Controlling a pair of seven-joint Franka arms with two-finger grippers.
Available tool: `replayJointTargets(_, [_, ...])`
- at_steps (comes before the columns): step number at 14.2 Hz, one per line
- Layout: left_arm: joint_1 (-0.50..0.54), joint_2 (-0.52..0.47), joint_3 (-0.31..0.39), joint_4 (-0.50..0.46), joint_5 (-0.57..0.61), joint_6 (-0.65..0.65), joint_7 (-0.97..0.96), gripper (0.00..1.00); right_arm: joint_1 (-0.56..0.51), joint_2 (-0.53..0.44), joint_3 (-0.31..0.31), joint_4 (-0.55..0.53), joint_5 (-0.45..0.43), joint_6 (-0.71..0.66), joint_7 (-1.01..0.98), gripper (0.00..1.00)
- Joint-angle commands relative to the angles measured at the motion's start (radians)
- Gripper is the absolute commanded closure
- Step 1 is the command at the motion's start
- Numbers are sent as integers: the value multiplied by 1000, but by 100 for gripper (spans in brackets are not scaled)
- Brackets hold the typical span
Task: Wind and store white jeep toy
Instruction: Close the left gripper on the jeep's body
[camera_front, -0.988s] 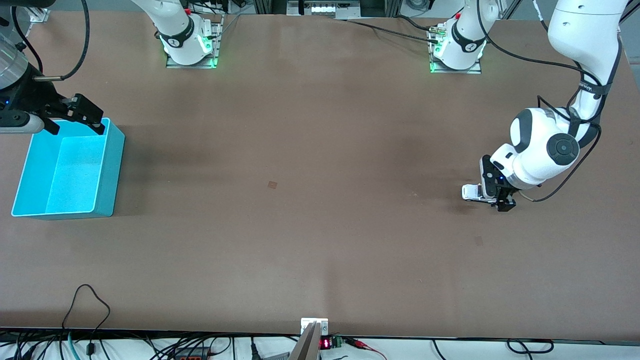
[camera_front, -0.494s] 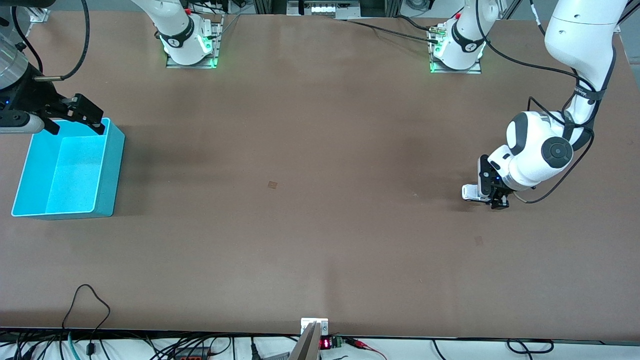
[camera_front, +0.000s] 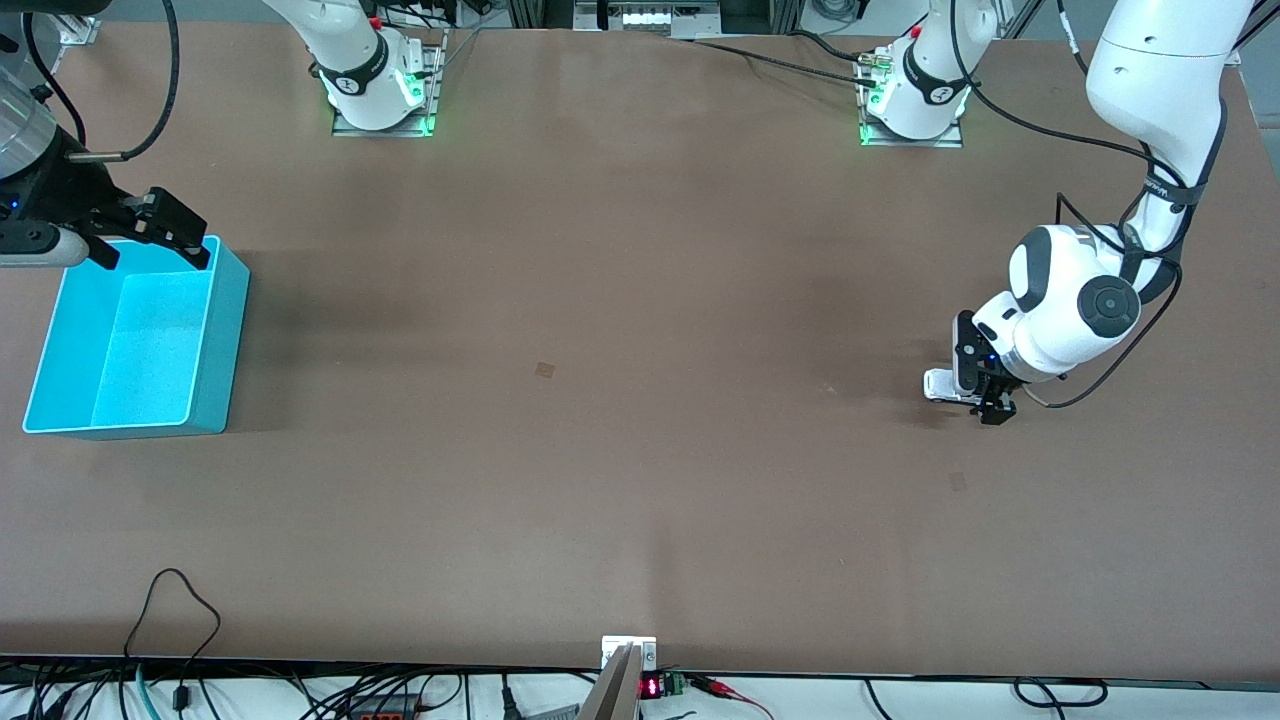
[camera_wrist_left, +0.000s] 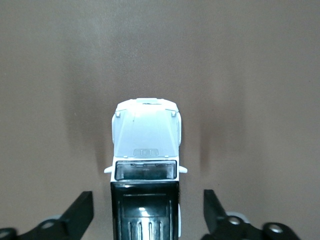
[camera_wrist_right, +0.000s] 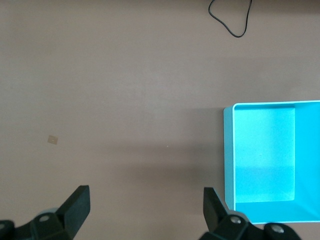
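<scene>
The white jeep toy stands on the brown table near the left arm's end. In the left wrist view the jeep shows a white hood and a black roof. My left gripper is low over the jeep's rear, open, with a finger on each side of the black roof and a gap to each. The turquoise bin stands empty at the right arm's end; it also shows in the right wrist view. My right gripper is open and empty, held over the bin's rim that is farther from the front camera.
A small tan patch lies on the table's middle. Both arm bases stand on the table's edge farthest from the front camera. A black cable loop lies at the edge nearest the front camera.
The left arm's upper links have shifted slightly and the left gripper has settled a little lower round the jeep's rear. The jeep and the right arm have not moved.
</scene>
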Motion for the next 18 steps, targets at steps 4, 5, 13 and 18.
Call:
replayJointTargets(4, [6, 0, -3, -12, 13, 21, 6, 72, -8, 7, 5, 21, 6, -17, -9, 0])
replayJointTargets(5, [6, 1, -3, -12, 13, 21, 8, 73, -8, 7, 7, 21, 6, -17, -9, 0])
replayJointTargets(13, [11, 12, -3, -10, 12, 10, -6, 74, -8, 7, 7, 21, 6, -17, -9, 0])
replayJointTargets(18, [52, 35, -1, -7, 13, 7, -29, 76, -8, 7, 7, 21, 6, -17, -9, 0])
